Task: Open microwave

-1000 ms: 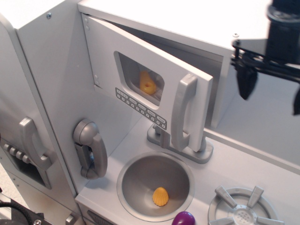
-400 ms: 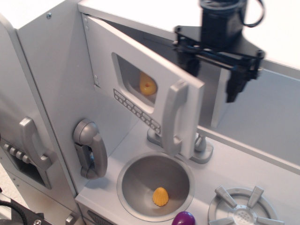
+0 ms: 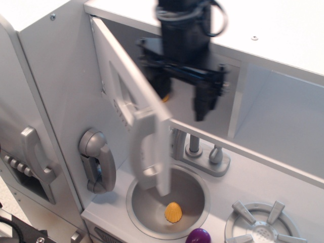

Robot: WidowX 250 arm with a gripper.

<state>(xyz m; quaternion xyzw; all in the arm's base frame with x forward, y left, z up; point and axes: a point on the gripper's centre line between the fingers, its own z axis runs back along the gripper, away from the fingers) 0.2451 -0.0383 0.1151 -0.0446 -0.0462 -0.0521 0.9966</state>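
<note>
Microwave: silver-grey compartment set high in the toy kitchen, above the round sink; you find its flat door hinged on the left and swung well outward, edge-on toward the camera, so the window and button row are foreshortened and hard to read. Handle: vertical grey bar on the door's free edge, long axis upright, hanging out over the sink. Gripper: black, motion-blurred, positioned in the mouth of the cavity just behind and to the right of the door's inner face; its fingers point downward and stand apart, grasping nothing, though whether one finger touches the door you cannot tell. Key relation: the door lies to the left of the gripper and nearer the camera, so any further opening looks to call for a push leftward and outward against the inner face, about the vertical hinge line. Judged progress: the door appears about half open. Contents: a yellow item is barely visible inside the cavity behind the gripper; another yellow piece sits in the sink.
</note>
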